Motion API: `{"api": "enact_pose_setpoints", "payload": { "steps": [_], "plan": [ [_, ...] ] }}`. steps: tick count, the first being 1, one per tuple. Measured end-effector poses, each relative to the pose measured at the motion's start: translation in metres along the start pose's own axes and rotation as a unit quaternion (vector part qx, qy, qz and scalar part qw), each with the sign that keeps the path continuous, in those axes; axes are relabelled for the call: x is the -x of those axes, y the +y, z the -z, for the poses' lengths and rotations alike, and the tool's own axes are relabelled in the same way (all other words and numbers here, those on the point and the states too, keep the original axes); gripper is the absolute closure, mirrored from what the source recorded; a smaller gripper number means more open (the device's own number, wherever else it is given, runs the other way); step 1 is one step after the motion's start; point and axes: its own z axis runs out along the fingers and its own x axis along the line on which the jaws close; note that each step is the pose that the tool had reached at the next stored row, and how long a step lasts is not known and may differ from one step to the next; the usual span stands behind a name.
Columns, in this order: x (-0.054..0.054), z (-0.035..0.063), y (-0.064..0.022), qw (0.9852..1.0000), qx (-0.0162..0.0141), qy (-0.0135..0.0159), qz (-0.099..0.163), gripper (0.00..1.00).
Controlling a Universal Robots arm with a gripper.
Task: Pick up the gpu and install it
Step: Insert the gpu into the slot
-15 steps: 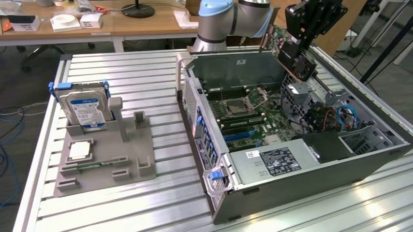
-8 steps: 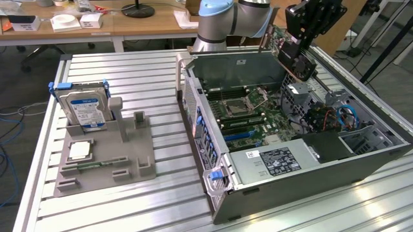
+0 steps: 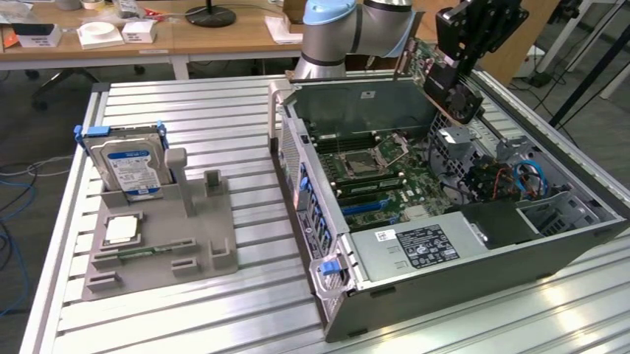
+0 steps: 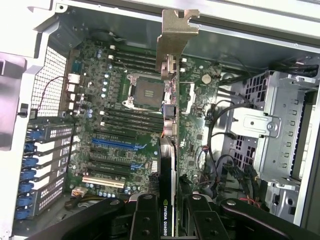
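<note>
Above a slatted metal table [image 3: 197, 310] bearing an open computer case [image 3: 473, 258], grips the gpu [image 3: 458, 96] in the gripper [image 3: 455, 63], fingers [image 4: 145, 222] set narrow, at the case's 1 o'clock in the exterior view, long axis running from fingertips to silver bracket [image 4: 176, 35] over the motherboard [image 4: 125, 115], edge-on from the wrist, fan face showing outside.

The arm [image 3: 344, 33] holds its hand [image 3: 459, 65] tilted, fingers downward — clamped on the gpu [image 3: 451, 96].
</note>
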Motion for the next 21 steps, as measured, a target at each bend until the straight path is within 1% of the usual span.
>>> {"api": "enact_pose_setpoints", "payload": {
  "steps": [21],
  "plan": [
    [0.0000, 0.0000, 0.0000, 0.9996, 0.0007, 0.0015, 0.030, 0.74]
  ]
}}
